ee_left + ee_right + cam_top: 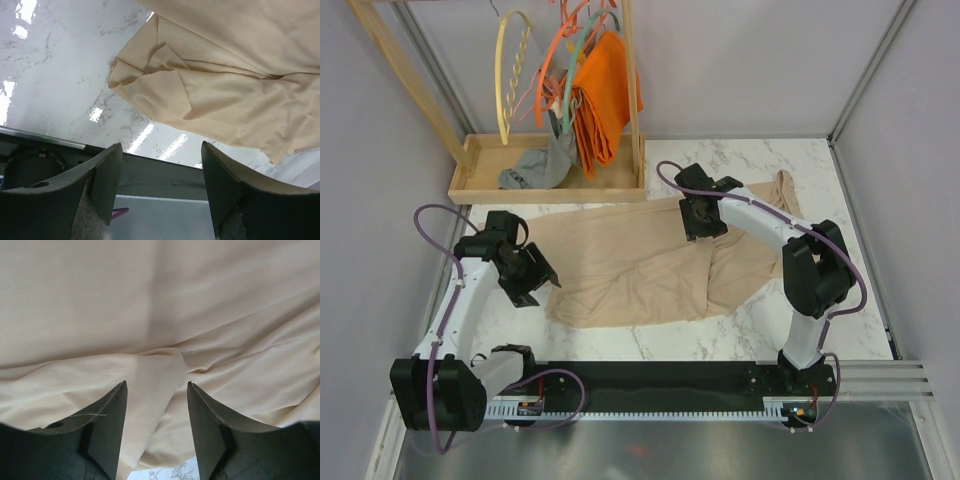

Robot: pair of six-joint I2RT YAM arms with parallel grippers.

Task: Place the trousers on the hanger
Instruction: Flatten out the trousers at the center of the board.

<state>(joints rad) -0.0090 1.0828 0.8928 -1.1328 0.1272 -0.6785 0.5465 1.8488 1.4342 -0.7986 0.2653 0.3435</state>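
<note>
The beige trousers (630,265) lie spread and rumpled across the marble table. The pale yellow hanger (510,80) with its twisted bar hangs on the wooden rack at the back left. My left gripper (540,280) stands open just off the trousers' left edge. In the left wrist view its fingers (107,175) hold nothing, and a folded corner of the trousers (220,85) lies ahead of them. My right gripper (698,226) hovers over the trousers' upper right part. It is open (156,425), and a loose fold of the trousers (160,375) lies between the spread fingers.
A wooden tray (480,185) under the rack holds a grey garment (532,168). An orange cloth (605,95), orange hangers (552,70) and a teal hanger (576,62) hang above it. A black rail (650,380) runs along the table's near edge. Walls close in both sides.
</note>
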